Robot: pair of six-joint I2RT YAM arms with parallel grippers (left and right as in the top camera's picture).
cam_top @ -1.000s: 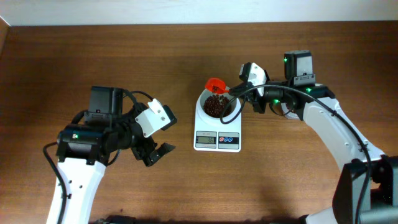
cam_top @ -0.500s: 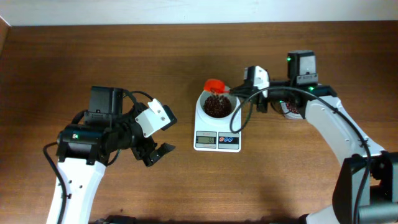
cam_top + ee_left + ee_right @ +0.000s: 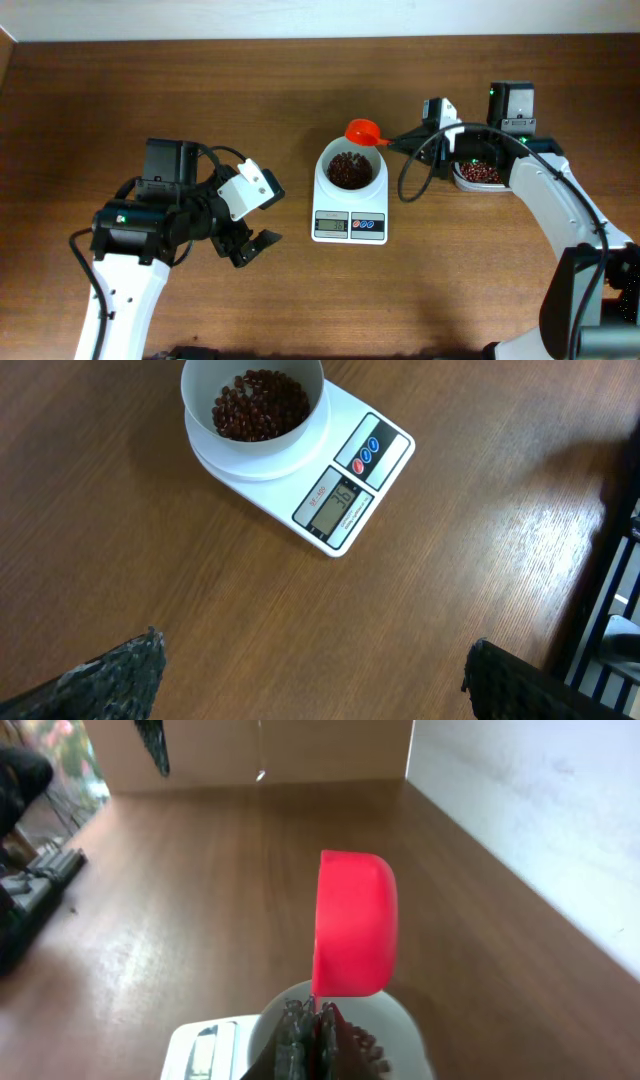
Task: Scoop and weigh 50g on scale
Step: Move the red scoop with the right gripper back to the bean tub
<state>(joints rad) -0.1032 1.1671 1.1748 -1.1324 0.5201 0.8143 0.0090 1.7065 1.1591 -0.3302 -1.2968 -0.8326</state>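
Note:
The white scale [image 3: 349, 212] stands mid-table, its round bowl holding a heap of dark reddish-brown beans [image 3: 350, 170]. My right gripper [image 3: 408, 141] is shut on the handle of an orange scoop [image 3: 363, 131], which hangs just past the bowl's far right rim. In the right wrist view the scoop [image 3: 355, 920] is tipped on its side above the bowl's rim [image 3: 405, 1015], and no beans show in it. My left gripper [image 3: 250, 245] stands open to the left of the scale, holding nothing. Its view shows the scale [image 3: 390, 435], the beans [image 3: 260, 405] and both fingertips [image 3: 115, 675] far apart.
A clear tub [image 3: 478, 174] with more beans sits at the right, partly under my right arm. A pale wall runs along the table's far edge [image 3: 300, 38]. Bare wood lies between my left gripper and the scale.
My right gripper has drawn back to the right with the scoop, from over the bowl to beyond its far rim. The left arm has not moved.

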